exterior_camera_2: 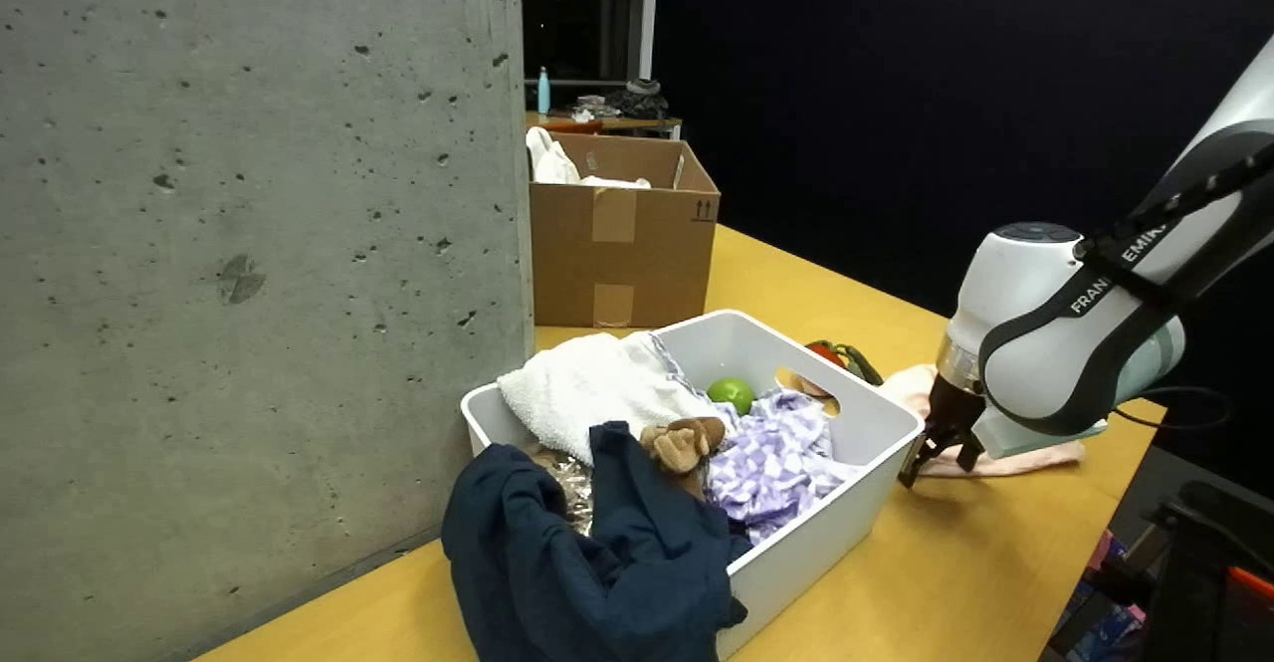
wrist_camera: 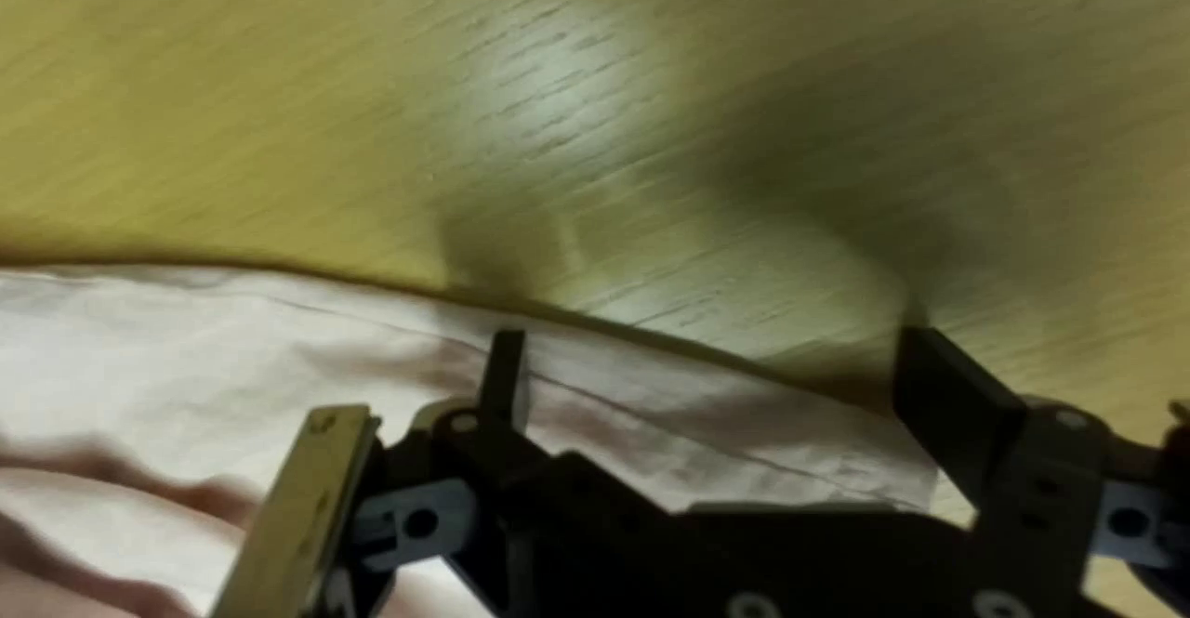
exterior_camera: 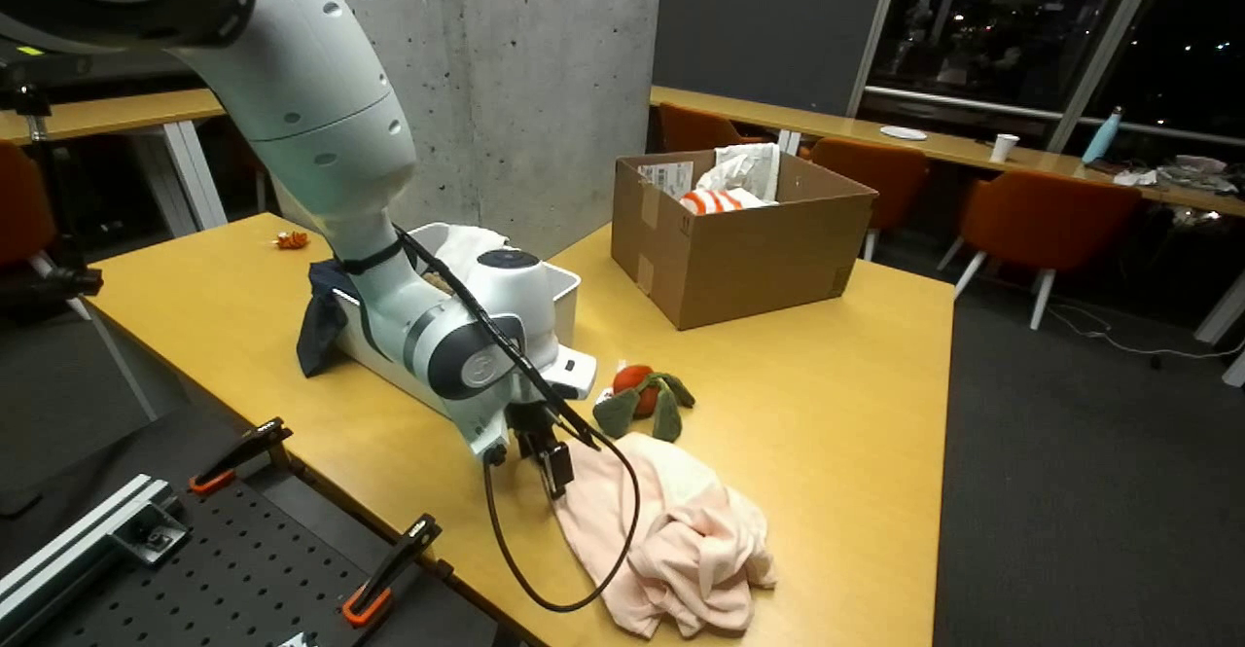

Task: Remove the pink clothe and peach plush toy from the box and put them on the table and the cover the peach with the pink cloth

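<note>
"Hand (wrist_camera: 711, 348) first: spread or pinching?"

"Spread. Its jaws stand well apart in the lower half of the wrist view, and the edge of the pink cloth (wrist_camera: 232, 339) runs across between them."

"Touching the fabric?"

"Hard to say. The jaw left of centre there overlaps the cloth; the one right of centre is by its corner."

"How does the cloth lie?"

"On the bench (exterior_camera: 836, 413), bottom centre in an exterior view, flatter beside the hand and heaped in folds farther right."

"And the peach toy (exterior_camera: 634, 389)?"

"In both exterior views it's out on the bench near the cloth, red-orange with green leaves. Whether a leaf meets the fabric, I can't make out."

"What of the white bin (exterior_camera_2: 826, 548)?"

"Lower centre of an exterior view, on the bench. Inside are a white towel (exterior_camera_2: 597, 383), a purple-checked cloth (exterior_camera_2: 771, 458) and a round green thing (exterior_camera_2: 732, 393); a navy cloth (exterior_camera_2: 637, 602) hangs over its near end."

"Farther out?"

"A cardboard box (exterior_camera: 778, 258), on the bench in both exterior views, white fabric (exterior_camera: 744, 170) showing at its top. Low at left in an exterior view, a perforated black plate (exterior_camera: 243, 550) with black-and-orange clamps (exterior_camera: 397, 561) at its edge."
</note>
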You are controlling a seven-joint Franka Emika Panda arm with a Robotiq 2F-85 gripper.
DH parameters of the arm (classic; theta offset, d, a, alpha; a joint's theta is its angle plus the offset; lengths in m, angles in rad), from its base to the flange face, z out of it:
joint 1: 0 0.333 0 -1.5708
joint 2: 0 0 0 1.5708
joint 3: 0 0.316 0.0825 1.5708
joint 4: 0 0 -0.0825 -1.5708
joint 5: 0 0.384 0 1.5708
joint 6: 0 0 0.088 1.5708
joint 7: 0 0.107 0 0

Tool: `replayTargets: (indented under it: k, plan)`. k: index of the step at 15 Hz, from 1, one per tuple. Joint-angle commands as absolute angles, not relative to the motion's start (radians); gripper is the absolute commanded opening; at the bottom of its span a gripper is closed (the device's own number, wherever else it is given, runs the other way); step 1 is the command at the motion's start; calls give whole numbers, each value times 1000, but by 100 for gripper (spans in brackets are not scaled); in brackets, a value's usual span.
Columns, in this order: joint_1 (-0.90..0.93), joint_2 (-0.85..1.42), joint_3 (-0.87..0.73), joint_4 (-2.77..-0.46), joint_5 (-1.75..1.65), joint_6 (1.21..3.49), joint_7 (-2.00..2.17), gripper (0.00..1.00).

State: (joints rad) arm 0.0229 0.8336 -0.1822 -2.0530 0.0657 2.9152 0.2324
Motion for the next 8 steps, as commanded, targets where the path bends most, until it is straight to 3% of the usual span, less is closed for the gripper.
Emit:
replayTargets:
  k: [1,4,5,6,8]
  plan:
    - [-4,846,-169,-2029,65,2957,196,100]
    - [-24,878,-149,-1985,72,2958,183,100]
    - [-34,893,-138,-1967,76,2957,178,91]
    - [-43,905,-129,-1955,77,2958,172,74]
    - [-65,924,-105,-1933,81,2958,159,58]
